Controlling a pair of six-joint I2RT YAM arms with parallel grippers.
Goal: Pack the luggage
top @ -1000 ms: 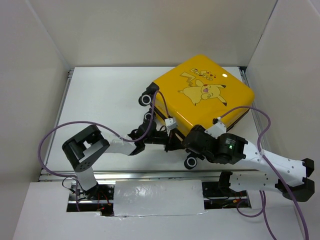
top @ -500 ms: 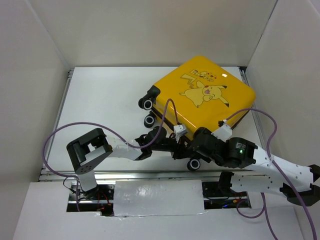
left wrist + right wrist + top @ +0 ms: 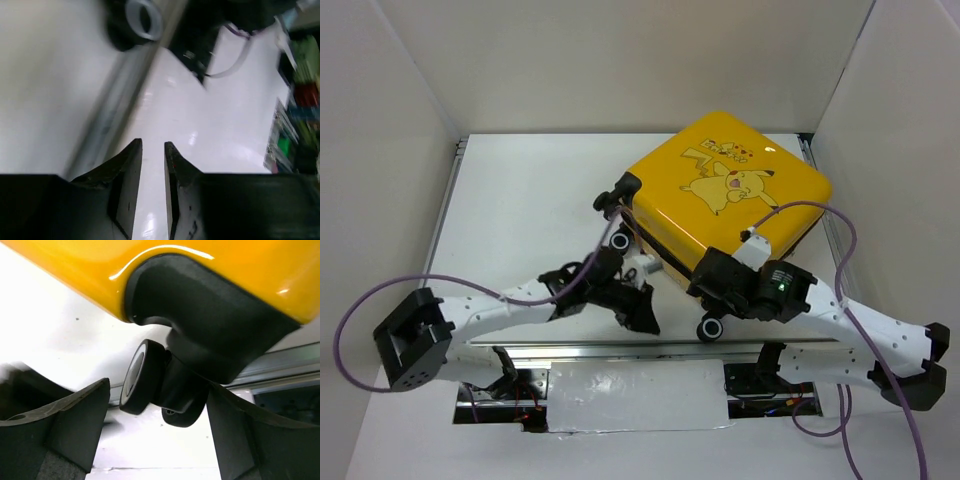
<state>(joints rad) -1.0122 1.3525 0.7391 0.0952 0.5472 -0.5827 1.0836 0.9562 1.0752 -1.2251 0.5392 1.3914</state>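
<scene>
Close the wide-open, empty right gripper point(image 3: 157, 390) squarely on the frame-centre wheel point(image 3: 142, 377) of the suitcase point(image 3: 730, 190), and hold the barely parted, empty left gripper point(image 3: 152, 145) clear.

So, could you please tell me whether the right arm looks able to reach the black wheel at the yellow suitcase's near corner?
Probably yes: the right end effector stands open either side of the black caster wheel under the bright-yellow hard-shell suitcase, and nothing visible blocks it.
</scene>
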